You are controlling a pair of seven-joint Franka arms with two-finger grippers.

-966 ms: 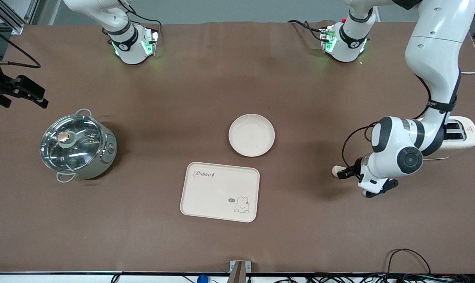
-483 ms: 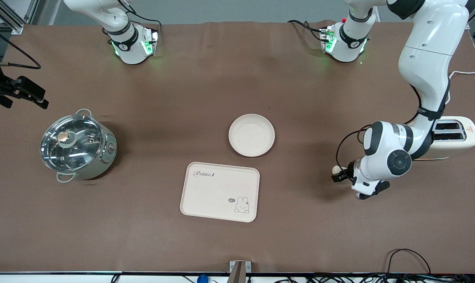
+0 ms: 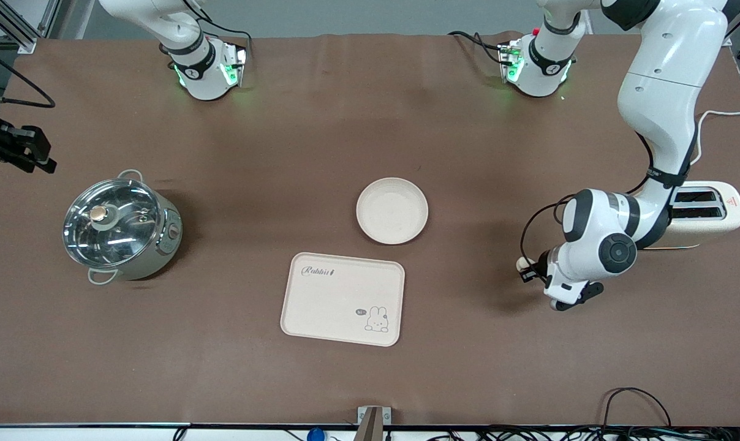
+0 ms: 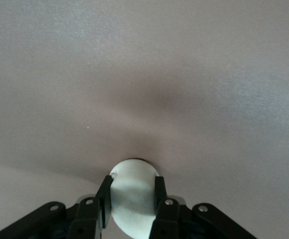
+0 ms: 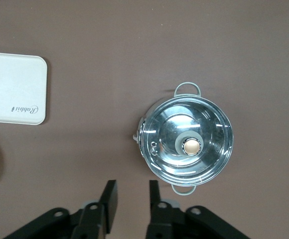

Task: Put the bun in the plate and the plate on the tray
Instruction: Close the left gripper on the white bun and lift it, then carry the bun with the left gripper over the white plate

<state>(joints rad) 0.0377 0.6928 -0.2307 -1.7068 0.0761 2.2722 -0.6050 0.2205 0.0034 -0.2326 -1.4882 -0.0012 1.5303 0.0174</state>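
Left wrist view has my left gripper (image 4: 132, 191) pinching the small off-white bun (image 4: 133, 196) over bare brown table (image 3: 529, 343) toward my left arm's end, so next I carry it over the round cream plate (image 3: 392, 210), right gripper (image 5: 129, 199) waiting, fingers apart.

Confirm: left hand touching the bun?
Touching. The left wrist view shows the left hand with both fingers pressed against the sides of the bun, no gap on either side.
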